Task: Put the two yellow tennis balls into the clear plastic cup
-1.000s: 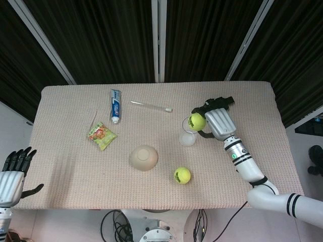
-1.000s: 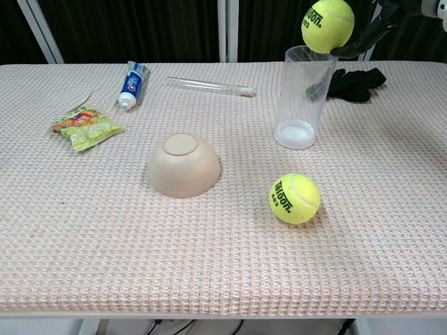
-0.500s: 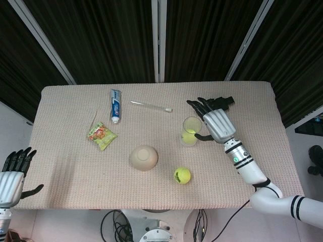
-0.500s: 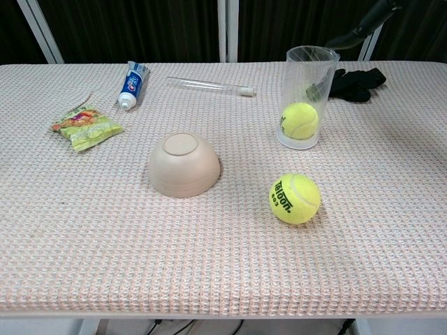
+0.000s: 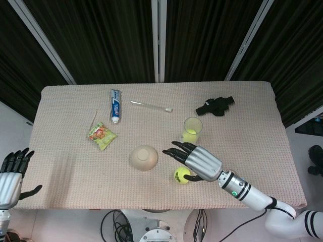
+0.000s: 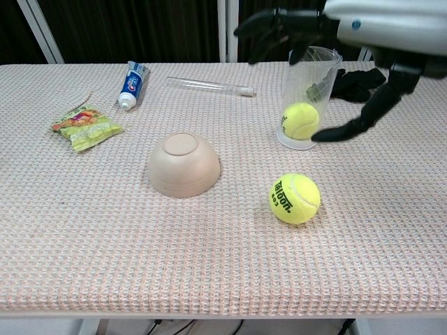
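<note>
Silver right robot hand (image 5: 198, 162) hovers (fingers spread) above tennis ball (image 5: 182, 175).

Upturned beige bowl (image 6: 184, 165); blue-white toothpaste tube (image 6: 133, 84); clear thin tube (image 6: 210, 86); green snack packet (image 6: 86, 126); crumpled black cloth (image 5: 215, 105); all on woven beige tablecloth (image 6: 105, 230)

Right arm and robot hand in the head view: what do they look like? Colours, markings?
The right robot hand has a ribbed silver-grey back and black fingers. Behind it, the forearm is glossy white with black bands and a small green light near the wrist. The left robot hand, at the frame's edge, has the same silver back and black fingers.
</note>
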### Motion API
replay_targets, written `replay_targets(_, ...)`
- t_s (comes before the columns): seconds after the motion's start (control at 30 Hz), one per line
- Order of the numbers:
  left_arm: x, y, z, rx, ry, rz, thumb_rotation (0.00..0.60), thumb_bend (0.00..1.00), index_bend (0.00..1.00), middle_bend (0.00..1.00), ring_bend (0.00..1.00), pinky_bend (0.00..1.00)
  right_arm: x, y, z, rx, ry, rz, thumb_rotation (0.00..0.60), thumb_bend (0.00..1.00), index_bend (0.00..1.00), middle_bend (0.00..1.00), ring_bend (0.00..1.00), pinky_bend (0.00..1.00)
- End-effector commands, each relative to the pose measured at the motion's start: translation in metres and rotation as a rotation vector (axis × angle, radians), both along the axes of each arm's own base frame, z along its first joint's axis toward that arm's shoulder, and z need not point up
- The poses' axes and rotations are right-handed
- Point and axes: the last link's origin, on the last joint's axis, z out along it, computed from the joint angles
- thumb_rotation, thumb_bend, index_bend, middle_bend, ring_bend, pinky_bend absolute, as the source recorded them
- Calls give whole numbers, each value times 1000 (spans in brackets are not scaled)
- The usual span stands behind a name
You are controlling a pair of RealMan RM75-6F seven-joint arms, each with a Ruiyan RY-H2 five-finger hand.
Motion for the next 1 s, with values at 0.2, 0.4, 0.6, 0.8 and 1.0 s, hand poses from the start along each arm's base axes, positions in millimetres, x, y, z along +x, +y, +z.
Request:
replay_targets(0.2,-3,-2,-1,-5,-5,10,600,0,0,0,0,0,-27,9,-36,107,164,-79,600,131,39,162,67,259)
replay_targets(0.4,-6,-2,0,-6,-16,20,600,0,0,0,0,0,-36,6,-55,128,191,-119,600,137,40,151,60,241)
replay_targets(0.6,-8,-1,1,-4,-9,26,600,0,0,0,0,0,-39,6,-70,123,193,-125,600,138,40,136,36,214)
replay_targets(0.8,-11,-1,0,-4,-9,34,600,0,0,0,0,0,-42,5,-81,122,211,-141,600,154,67,157,41,241)
replay_targets(1.0,-15,-2,0,-4,-12,42,600,0,0,0,0,0,-44,5,-89,90,223,-149,600,188,226,208,128,381)
